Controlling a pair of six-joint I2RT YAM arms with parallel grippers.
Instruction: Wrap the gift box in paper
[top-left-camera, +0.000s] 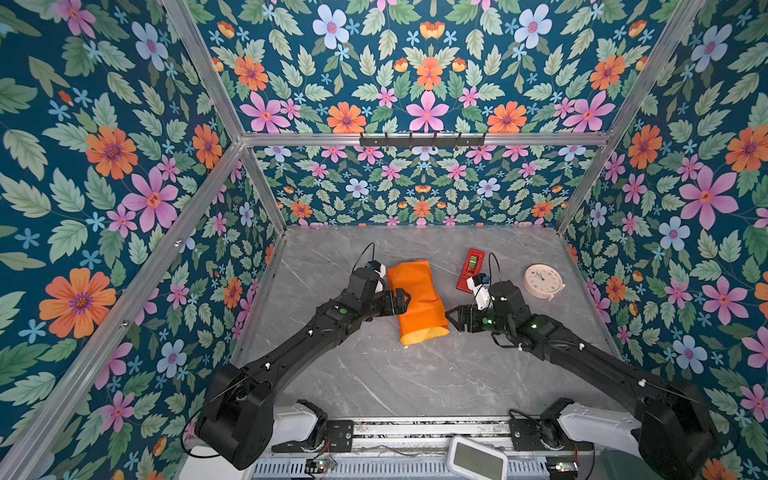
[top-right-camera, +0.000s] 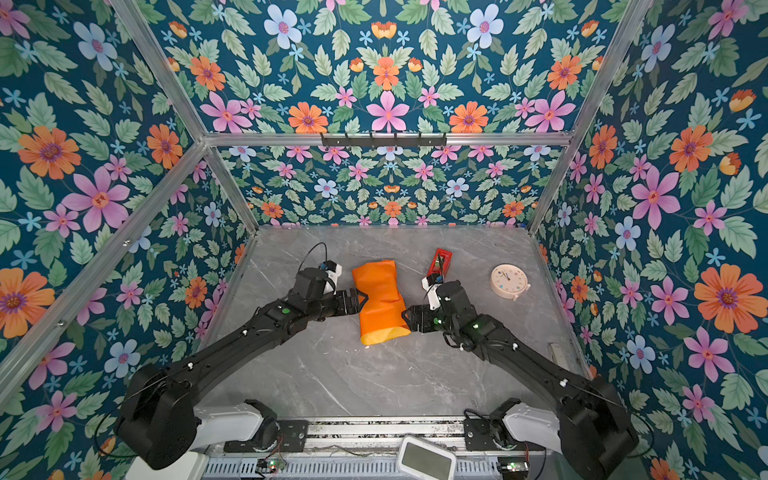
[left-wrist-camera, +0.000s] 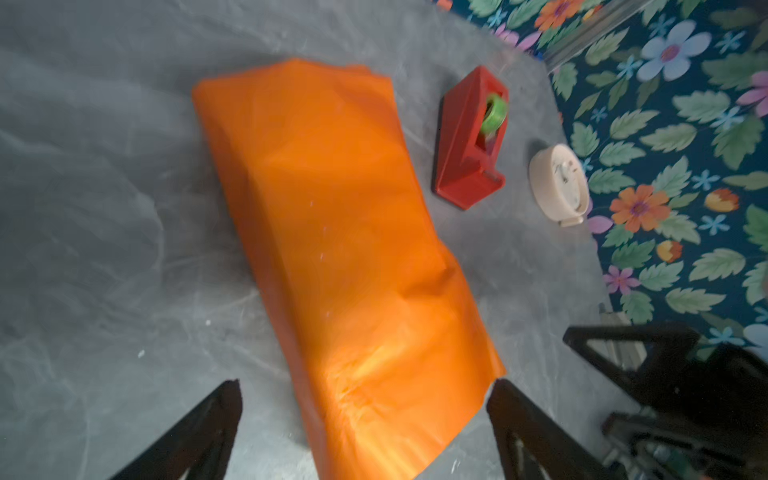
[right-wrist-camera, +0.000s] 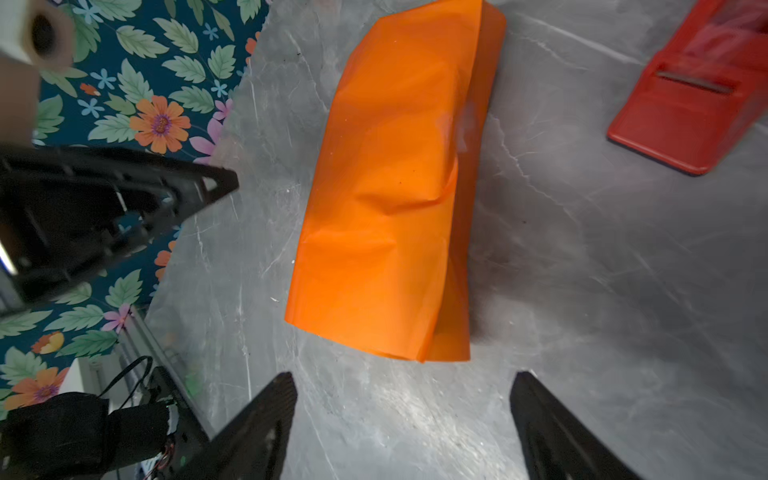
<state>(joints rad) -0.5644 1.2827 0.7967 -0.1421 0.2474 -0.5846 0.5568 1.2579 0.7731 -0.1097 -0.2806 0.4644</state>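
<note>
Orange paper (top-left-camera: 417, 299) (top-right-camera: 380, 299) lies on the grey marbled table (top-left-camera: 374, 374), folded over into a long, creased bundle with its glossy face outward. A strip of its yellow face shows at the end nearest the robot. The gift box is hidden, and I cannot tell whether it sits inside the bundle.

The left gripper (top-left-camera: 401, 301) (top-right-camera: 361, 301) is at the middle of the paper's left long edge. Its jaws are spread wide and clamp nothing. In the left wrist view (left-wrist-camera: 366, 382) the paper (left-wrist-camera: 345, 249) runs out from between the two parted fingers.

The right gripper (top-left-camera: 453, 318) (top-right-camera: 407, 318) is just beside the paper's right edge, near the yellow end. It is also spread wide and empty. The right wrist view (right-wrist-camera: 405, 376) shows bare table between its fingers and the paper (right-wrist-camera: 386, 208).

A red tape dispenser (top-left-camera: 470, 270) (left-wrist-camera: 469, 141) stands to the right of the paper's far end. A pale round clock (top-left-camera: 542, 281) (left-wrist-camera: 559, 183) lies farther right of the paper.
</note>
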